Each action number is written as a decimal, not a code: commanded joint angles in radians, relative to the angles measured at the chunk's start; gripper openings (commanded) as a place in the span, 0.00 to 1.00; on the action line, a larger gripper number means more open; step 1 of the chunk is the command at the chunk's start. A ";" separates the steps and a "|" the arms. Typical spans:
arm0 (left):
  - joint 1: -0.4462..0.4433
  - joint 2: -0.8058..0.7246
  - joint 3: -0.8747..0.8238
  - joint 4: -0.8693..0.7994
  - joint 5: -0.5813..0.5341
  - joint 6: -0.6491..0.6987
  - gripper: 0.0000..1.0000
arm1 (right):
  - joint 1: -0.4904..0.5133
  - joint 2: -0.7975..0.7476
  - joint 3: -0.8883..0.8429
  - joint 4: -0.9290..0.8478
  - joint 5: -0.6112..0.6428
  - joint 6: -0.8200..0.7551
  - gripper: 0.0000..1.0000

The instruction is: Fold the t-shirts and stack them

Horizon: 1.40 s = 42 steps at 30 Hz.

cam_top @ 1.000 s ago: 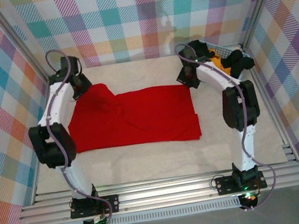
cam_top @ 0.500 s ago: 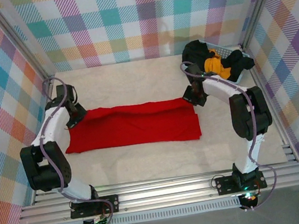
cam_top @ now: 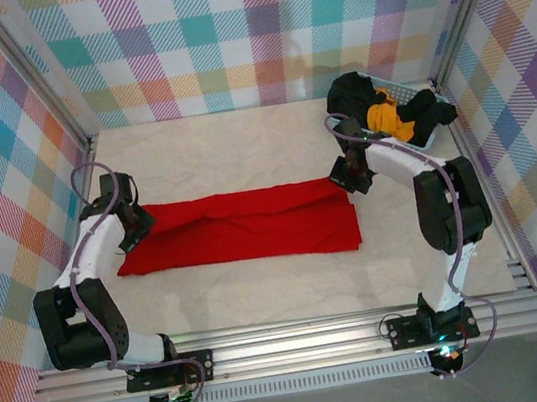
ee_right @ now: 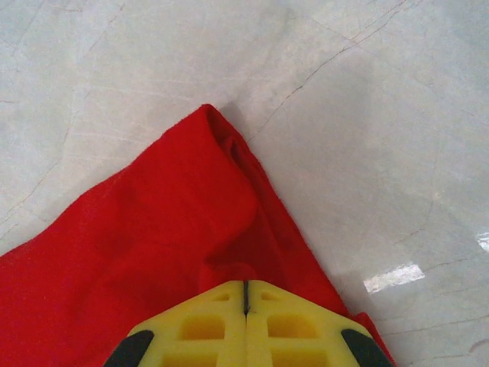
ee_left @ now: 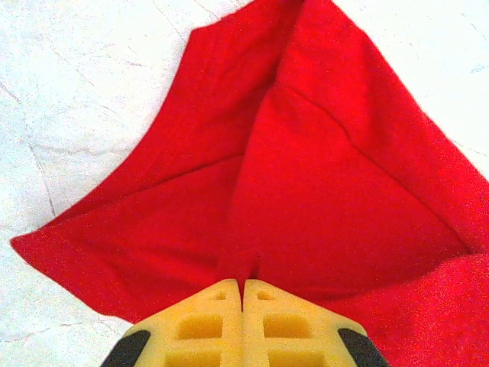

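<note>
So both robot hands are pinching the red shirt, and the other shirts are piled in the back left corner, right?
Not quite. The top view shows the black and orange-yellow shirts piled in the back right corner, not the left. The rest holds: the left gripper and right gripper both pinch the red shirt.

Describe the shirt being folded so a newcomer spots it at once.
On the pale table, between the arms, lies a bright red cloth t-shirt in a long flat band. The black and orange-yellow shirts are heaped in the far right corner.
</note>
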 commanded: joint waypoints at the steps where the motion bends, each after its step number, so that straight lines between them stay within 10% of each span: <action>1: 0.006 -0.002 0.012 -0.024 -0.043 0.014 0.00 | 0.006 -0.046 -0.018 -0.021 0.010 -0.004 0.00; 15: 0.005 0.007 -0.094 -0.007 0.022 -0.064 0.00 | 0.023 -0.043 -0.093 -0.017 -0.002 0.019 0.00; 21: -0.001 -0.003 -0.058 -0.031 -0.025 -0.073 0.32 | 0.042 -0.117 -0.120 -0.054 0.093 0.049 0.34; 25: -0.061 -0.019 0.001 0.009 0.006 -0.020 0.50 | 0.058 -0.196 -0.128 -0.048 0.131 0.024 0.36; 36: -0.093 0.294 0.225 -0.074 0.138 0.093 0.44 | 0.116 -0.215 -0.125 -0.002 0.068 -0.034 0.36; 42: -0.175 0.181 0.126 -0.060 0.259 -0.141 0.42 | 0.088 -0.184 -0.116 0.057 0.038 -0.118 0.34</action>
